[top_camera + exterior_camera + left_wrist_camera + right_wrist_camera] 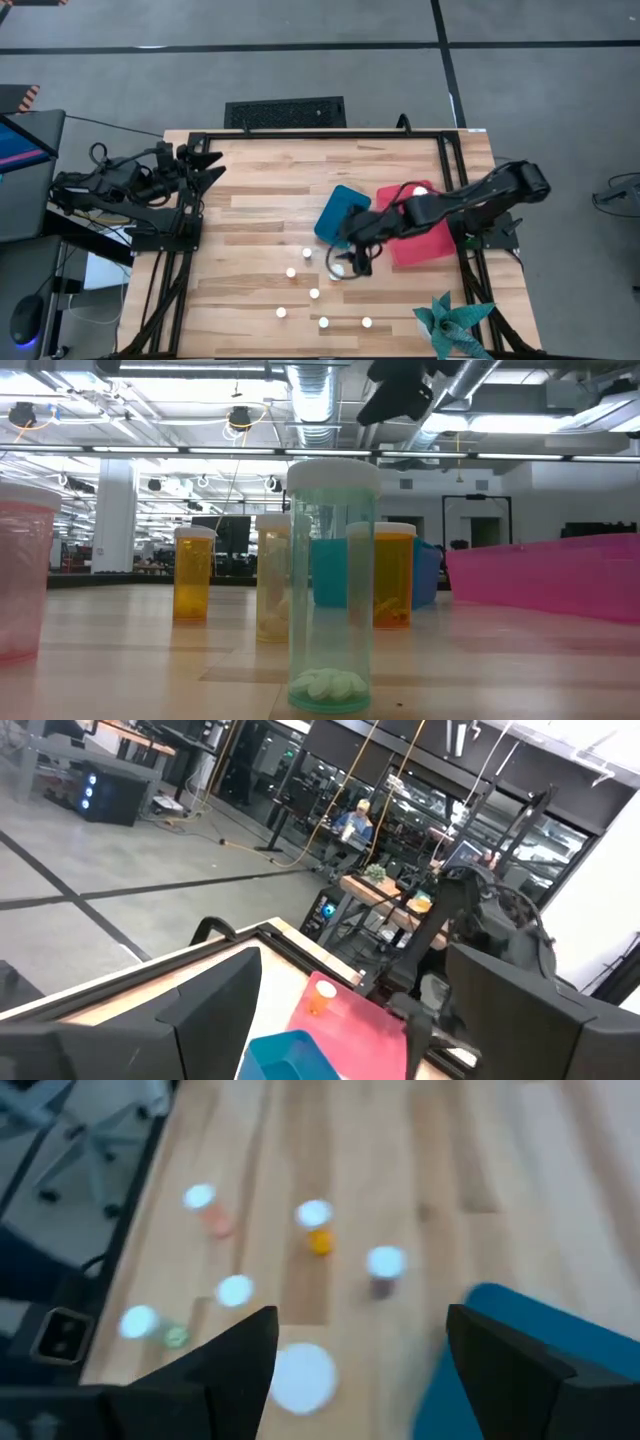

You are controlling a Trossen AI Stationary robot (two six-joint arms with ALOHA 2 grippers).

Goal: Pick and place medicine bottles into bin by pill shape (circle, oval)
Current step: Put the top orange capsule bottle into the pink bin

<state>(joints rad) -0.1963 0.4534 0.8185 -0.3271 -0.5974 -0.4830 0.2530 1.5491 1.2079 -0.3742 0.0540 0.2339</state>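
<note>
Several white-capped medicine bottles stand upright on the wooden table; in the high view they show as white dots, such as one [291, 272] and another [323, 322]. One more bottle [420, 190] stands in the red bin [425, 240], beside the teal-blue bin [340, 212]. My right gripper [345, 262] is open and hovers over a bottle [300, 1375] whose white cap shows between its fingers, close to one of them. My left gripper [215, 165] is open and empty at the table's far left.
A teal paper plant [455, 320] stands at the near right corner. In the low view a clear bottle with white pills [332, 585] stands closest, with orange bottles [193, 573] behind it. A black frame rail [320, 135] runs along the far edge.
</note>
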